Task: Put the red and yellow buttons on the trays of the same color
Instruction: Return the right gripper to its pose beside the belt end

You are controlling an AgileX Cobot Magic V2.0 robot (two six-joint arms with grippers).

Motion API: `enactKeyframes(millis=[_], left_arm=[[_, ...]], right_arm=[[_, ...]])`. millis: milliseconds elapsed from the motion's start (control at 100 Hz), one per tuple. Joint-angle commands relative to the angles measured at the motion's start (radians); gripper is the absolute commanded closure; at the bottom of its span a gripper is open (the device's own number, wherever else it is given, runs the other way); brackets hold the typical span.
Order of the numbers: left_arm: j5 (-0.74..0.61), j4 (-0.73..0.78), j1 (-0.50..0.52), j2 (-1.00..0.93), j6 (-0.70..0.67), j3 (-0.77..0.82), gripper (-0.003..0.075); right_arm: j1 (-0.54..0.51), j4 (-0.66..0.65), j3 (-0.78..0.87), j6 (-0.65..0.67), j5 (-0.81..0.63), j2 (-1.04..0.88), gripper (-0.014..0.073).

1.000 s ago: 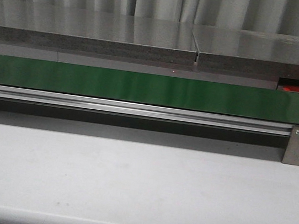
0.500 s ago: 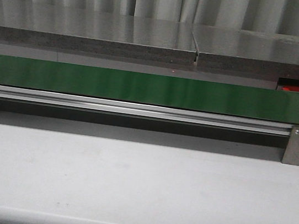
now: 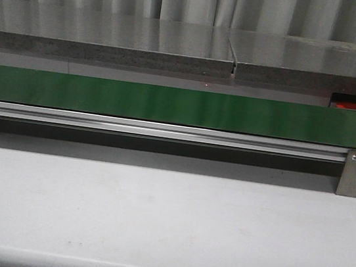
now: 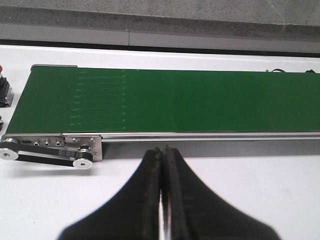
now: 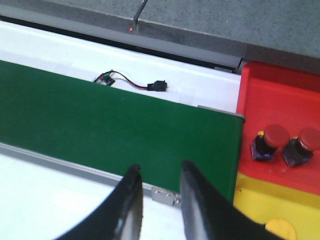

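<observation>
Waiting on the belt. Green conveyor belt (image 3: 169, 104) running bare across the white counter (image 3: 165, 225), no button riding it in any view.

Left gripper (image 4: 162, 152) pressed together, empty, hovering well above the counter just short of the belt's near rail, close to the roller end (image 4: 50, 150). Probably parked there to meet whatever comes along.

Right gripper (image 5: 157, 172) spread, nothing between its fingers, moving fast over the near rail at the other end of the belt. Just past it and off to its side, the red tray (image 5: 280, 105) butted against the belt end, with two red buttons (image 5: 287, 142) standing upright inside. Yellow tray (image 5: 272, 202) next to the red one, nearer the gripper, a yellow button (image 5: 281, 228) showing partly at the frame edge.

Likely getting ready: trays set where buttons leave the belt, for a short carry.
</observation>
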Motion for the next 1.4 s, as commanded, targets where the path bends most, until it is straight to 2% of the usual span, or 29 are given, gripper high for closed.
enactKeyframes(millis=[0, 250, 460, 1240, 1310, 1390], left_arm=[[-0.076, -0.022, -0.005, -0.001, 0.0, -0.028, 0.0739], [-0.076, -0.022, -0.005, -0.001, 0.0, -0.028, 0.0739], [-0.076, -0.022, -0.005, -0.001, 0.0, -0.028, 0.0739], [-0.122, -0.022, -0.005, 0.001, 0.0, -0.028, 0.0736], [-0.117, -0.022, -0.005, 0.001, 0.0, -0.028, 0.0702], [-0.11, -0.022, -0.005, 0.001, 0.0, -0.028, 0.0578]], right_arm=[[0.001, 0.02, 0.08, -0.015, -0.084, -0.129, 0.0505], [0.001, 0.02, 0.341, -0.015, -0.089, -0.394, 0.0715], [0.001, 0.02, 0.421, -0.015, -0.09, -0.494, 0.0711], [0.001, 0.02, 0.421, -0.015, -0.07, -0.496, 0.0711], [0.001, 0.02, 0.421, -0.015, -0.07, -0.496, 0.0711], [0.001, 0.02, 0.421, -0.015, -0.07, -0.496, 0.0711]])
